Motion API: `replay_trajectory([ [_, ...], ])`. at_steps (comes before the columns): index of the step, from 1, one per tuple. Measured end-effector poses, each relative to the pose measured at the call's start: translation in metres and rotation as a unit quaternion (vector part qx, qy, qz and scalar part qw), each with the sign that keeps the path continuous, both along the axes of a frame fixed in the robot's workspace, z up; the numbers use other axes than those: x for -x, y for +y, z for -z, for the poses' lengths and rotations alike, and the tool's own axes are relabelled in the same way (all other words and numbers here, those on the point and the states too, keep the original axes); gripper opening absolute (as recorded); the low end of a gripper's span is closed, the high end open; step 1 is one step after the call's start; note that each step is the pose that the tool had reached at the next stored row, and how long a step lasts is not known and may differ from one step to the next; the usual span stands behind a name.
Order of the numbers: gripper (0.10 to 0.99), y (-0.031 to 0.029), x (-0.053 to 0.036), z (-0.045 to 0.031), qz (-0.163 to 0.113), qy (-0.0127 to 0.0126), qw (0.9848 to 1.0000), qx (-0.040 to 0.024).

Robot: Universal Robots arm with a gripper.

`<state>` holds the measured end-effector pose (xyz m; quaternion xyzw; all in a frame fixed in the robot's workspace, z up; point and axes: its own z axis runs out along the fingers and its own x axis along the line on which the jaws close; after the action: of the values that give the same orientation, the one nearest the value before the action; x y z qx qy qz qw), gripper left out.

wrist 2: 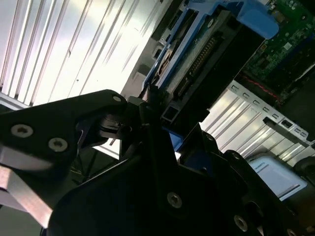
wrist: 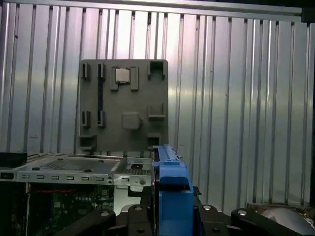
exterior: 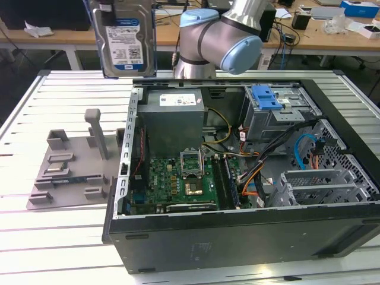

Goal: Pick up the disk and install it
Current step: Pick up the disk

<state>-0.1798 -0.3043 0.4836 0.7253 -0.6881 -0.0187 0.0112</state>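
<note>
At the exterior view's left, a grey tray [exterior: 71, 172] of slots and one tall post lay flat on the ribbed metal table [exterior: 59, 249]. In the first wrist view a small square silvery piece [wrist: 122, 74] sat in one of its slots; what it was I could not make out.

Just to the right and well above the table, the disk [exterior: 123, 41] hung upright in the air with its white and blue label facing out. Its top edge was cut off by the frame. In the first wrist view the black gripper [wrist: 171, 201] was clamped narrowly on the disk's blue frame, one finger on each side, though most of the drive's body was hidden behind that frame.

Next came the arm [exterior: 219, 35], its grey and blue joint covering part of the desks [exterior: 332, 37] behind. Below it lay the open computer case [exterior: 237, 237], with the grey power box [exterior: 172, 116] standing beside the green circuit board [exterior: 172, 178]. Further right stood a metal cage [exterior: 273, 119] with a blue latch [exterior: 266, 97], loose cables crossing in front of it.
</note>
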Motion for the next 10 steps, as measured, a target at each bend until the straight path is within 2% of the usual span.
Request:
replay_trajectory([
  [6,0.369,0.0000,-0.0281,0.0003,0.000,0.0014,1.0000,0.0000],
  [7,0.369,0.0000,-0.0343,0.0004,0.000,0.0016,1.0000,0.0000],
  [8,0.369,0.0000,-0.0466,0.0006,0.000,0.0020,1.0000,0.0000],
  [10,0.369,0.0000,-0.0578,0.0007,0.000,0.0023,1.0000,0.0000],
])
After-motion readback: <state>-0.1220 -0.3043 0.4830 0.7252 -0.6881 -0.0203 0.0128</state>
